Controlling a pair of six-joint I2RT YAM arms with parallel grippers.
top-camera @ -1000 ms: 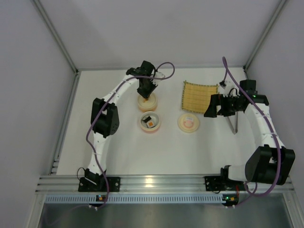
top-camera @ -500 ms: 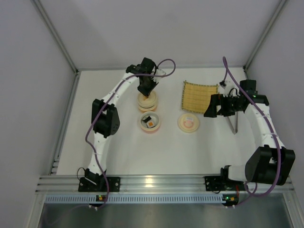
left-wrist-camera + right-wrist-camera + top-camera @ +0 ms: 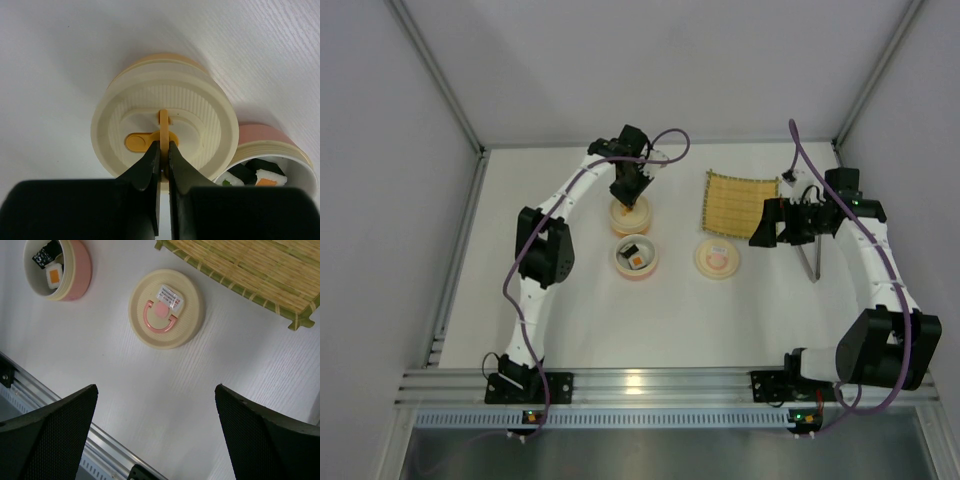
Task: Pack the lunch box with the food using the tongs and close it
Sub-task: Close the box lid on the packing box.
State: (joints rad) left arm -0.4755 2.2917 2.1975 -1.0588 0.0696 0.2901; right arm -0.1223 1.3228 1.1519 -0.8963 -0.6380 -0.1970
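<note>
My left gripper [image 3: 164,145] is shut on the upright orange handle [image 3: 163,120] of a cream lid [image 3: 200,115]. The lid covers the orange-rimmed bowl [image 3: 160,59] of the lunch box; I cannot tell whether it is pressed down. In the top view this gripper [image 3: 630,193] stands over that bowl [image 3: 630,220]. Just nearer, the pink-rimmed bowl [image 3: 636,257] is uncovered, with sushi rolls [image 3: 270,177] inside. The pink-handled lid [image 3: 166,308] lies flat on the table. My right gripper [image 3: 156,390] hovers open and empty. The tongs [image 3: 810,262] lie beneath the right arm.
The yellow bamboo mat [image 3: 741,204] lies at the back right, next to the right gripper [image 3: 763,224]. Grey walls enclose the table on three sides. An aluminium rail [image 3: 650,385] runs along the near edge.
The left wrist has shifted slightly over the orange-rimmed bowl, still shut on the lid's handle. The right arm has not moved.
</note>
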